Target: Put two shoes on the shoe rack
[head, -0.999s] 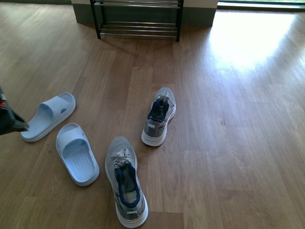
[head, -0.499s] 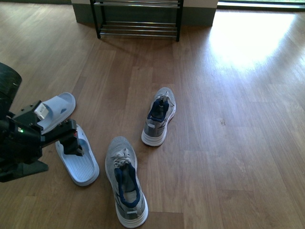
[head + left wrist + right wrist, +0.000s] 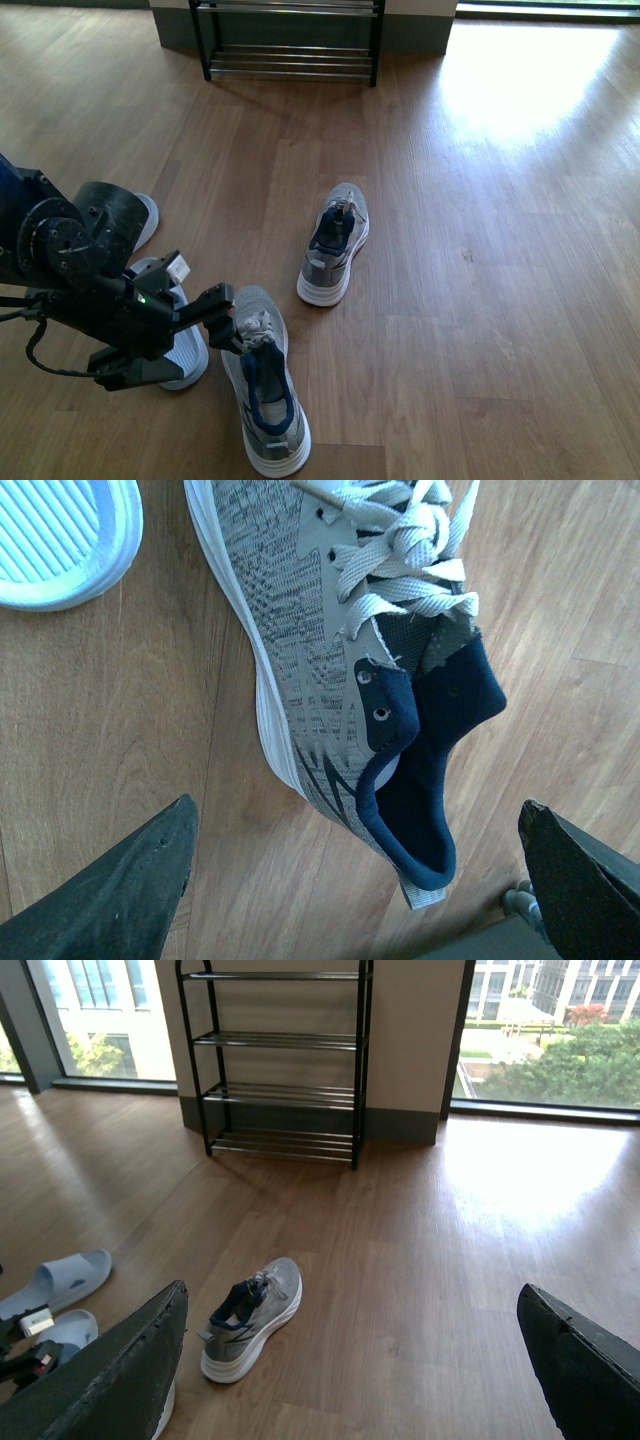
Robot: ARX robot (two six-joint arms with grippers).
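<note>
Two grey knit sneakers lie on the wood floor: the near sneaker (image 3: 265, 400) and the far sneaker (image 3: 335, 245). My left gripper (image 3: 205, 345) hangs open over the near sneaker's laces and heel opening, its fingers either side of the near sneaker (image 3: 330, 680) without touching it. A pale blue slide (image 3: 185, 350) lies partly under my left arm, and the other slide (image 3: 145, 215) is mostly hidden behind it. The shoe rack (image 3: 290, 60) stands at the far wall. My right gripper (image 3: 350, 1360) is open high above the floor, facing the shoe rack (image 3: 285, 1090) and the far sneaker (image 3: 250, 1320).
A slide's heel end lies close beside the near sneaker. Sun glare falls on the floor (image 3: 520, 80) to the right of the rack. Large windows (image 3: 540, 1030) flank the wall behind the rack.
My left arm has swung in from the left edge, passed over the slides and now holds its open gripper above the near sneaker. The shoes have not moved.
</note>
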